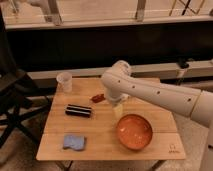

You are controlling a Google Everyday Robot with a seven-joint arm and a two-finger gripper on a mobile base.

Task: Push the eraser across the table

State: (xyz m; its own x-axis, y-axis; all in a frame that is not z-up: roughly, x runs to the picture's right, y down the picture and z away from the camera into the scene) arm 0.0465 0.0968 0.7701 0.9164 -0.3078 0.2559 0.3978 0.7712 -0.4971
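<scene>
camera view: the white arm [165,97] comes in from the right edge, where its far end is cut off. its thick wrist covers most of the claw [118,111]. only a pale tip shows beneath the wrist, hanging over the middle of the bench [100,150], between the eraser and the bowl. the claw is spread wide, has hold of nothing and touches none of the things. the bench's legs are almost wholly hidden under the slatted top. a dark swivel chair [12,95] at the left is cut by the frame edge. a small dark thing [183,64] on the ledge behind is too blurred to name.

counted on the bench:
- one eraser [78,110], black with thin pale stripes, lying flat on the left half, apart from the claw
- one pale cup [64,81], upright at the back left corner
- one small dark-red oblong thing [98,97], just left of the wrist and behind the eraser
- one light-blue pad [74,142], near the front left
- one orange bowl [134,131], at the front right, near the claw

a small dark mark [173,148] at the bench's front right corner cannot be read.
</scene>
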